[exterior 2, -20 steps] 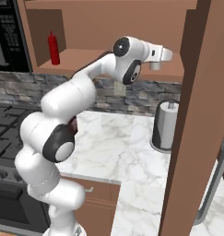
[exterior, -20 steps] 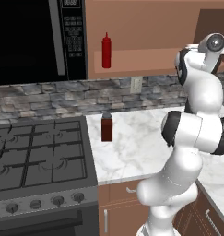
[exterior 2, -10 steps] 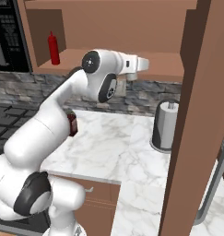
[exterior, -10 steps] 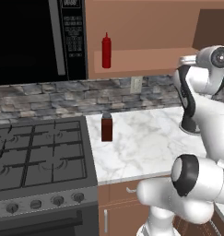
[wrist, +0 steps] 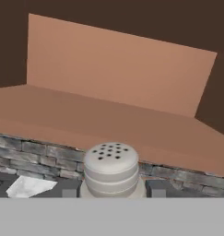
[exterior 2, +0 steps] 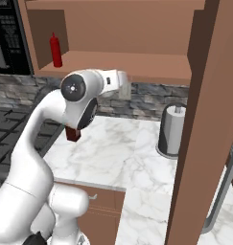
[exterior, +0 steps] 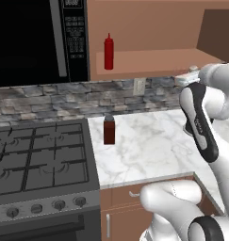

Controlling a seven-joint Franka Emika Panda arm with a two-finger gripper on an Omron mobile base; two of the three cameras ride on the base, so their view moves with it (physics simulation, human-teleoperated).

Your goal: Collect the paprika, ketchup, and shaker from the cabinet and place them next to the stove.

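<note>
**Shaker held at shelf height, two items already apart**

While one slim bright red ketchup squeeze bottle (exterior: 109, 52) stands alone on the open shelf of the brown wooden wall cabinet (exterior 2: 137, 64), one squarish dark reddish-brown paprika jar (exterior: 109, 131) sits on the marble bench (exterior: 149, 146) just beside the dark grey gas stove (exterior: 40, 160). One tiny pale grey-white shaker (wrist: 111, 168), its rounded top perforated, sits gripped between the jaws of the gripper (wrist: 112, 188) in front of the shelf edge.
</note>
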